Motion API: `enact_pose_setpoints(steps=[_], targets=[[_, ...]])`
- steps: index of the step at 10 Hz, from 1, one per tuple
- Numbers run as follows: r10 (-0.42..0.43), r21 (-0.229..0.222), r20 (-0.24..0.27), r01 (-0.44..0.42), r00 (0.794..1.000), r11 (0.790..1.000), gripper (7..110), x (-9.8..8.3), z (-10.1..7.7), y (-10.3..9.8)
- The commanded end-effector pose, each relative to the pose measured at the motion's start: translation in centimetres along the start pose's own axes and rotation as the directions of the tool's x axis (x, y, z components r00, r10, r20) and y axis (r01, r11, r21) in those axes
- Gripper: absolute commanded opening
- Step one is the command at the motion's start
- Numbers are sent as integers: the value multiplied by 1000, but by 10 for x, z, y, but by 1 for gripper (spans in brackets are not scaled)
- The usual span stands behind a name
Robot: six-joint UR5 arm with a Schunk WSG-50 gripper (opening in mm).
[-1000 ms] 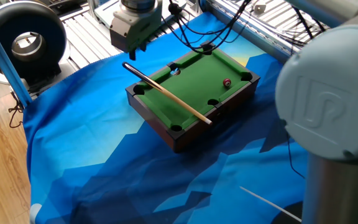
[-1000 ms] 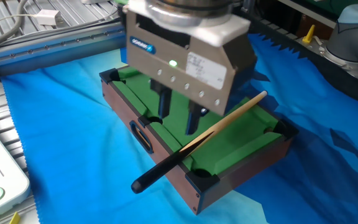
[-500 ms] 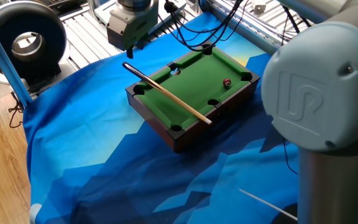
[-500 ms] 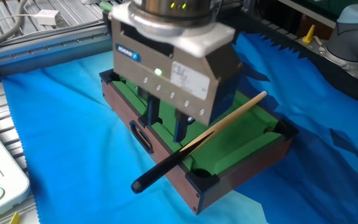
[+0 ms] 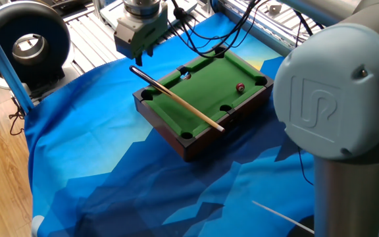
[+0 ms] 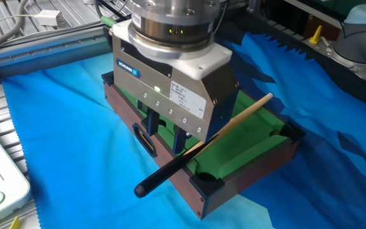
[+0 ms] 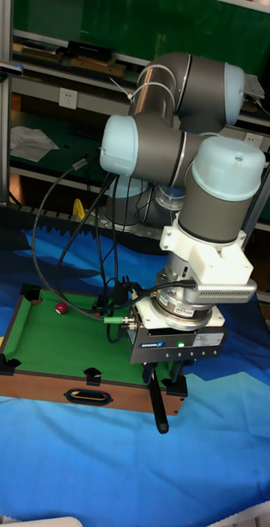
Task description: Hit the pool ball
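A small wooden pool table [image 5: 170, 125] with green felt stands on the blue cloth. The pool ball [image 5: 240, 87], tiny and dark red, lies near the felt's right end; it also shows as the pool ball [image 7: 61, 308] at the far left. A cue stick [image 5: 176, 99] lies slanted across the table, its black butt [image 6: 154, 179] sticking out over the front rail. My gripper [image 6: 167, 132] hangs open just above that butt end, its fingers [image 6: 151, 121] apart and holding nothing. Over the table's left corner is the gripper [image 5: 140, 58], far from the ball.
A small pale ball [image 5: 185, 76] sits by a far pocket. Black cables [image 5: 209, 36] trail behind the table. A round black device [image 5: 25, 43] stands at the back left, and a metal grille [image 6: 18, 32] borders the cloth. The arm's large elbow [image 5: 334, 112] fills the right foreground.
The gripper has shifted toward the cue's butt end and dropped closer to the table's front rail, still open. The elbow has swung further into view. Cue and balls have not moved.
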State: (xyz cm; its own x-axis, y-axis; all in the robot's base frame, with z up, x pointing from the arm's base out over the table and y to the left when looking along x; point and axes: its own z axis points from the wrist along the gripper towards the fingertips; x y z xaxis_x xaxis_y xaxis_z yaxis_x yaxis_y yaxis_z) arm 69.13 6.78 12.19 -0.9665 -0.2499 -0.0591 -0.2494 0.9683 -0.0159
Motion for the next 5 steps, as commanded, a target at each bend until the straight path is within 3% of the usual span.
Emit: enact_pose_setpoints(steps=[1, 5], targets=[[0, 27, -27, 1, 1000, 1000, 44, 7, 1, -7], [-16, 39, -91, 20, 996, 999, 44, 23, 0, -11]])
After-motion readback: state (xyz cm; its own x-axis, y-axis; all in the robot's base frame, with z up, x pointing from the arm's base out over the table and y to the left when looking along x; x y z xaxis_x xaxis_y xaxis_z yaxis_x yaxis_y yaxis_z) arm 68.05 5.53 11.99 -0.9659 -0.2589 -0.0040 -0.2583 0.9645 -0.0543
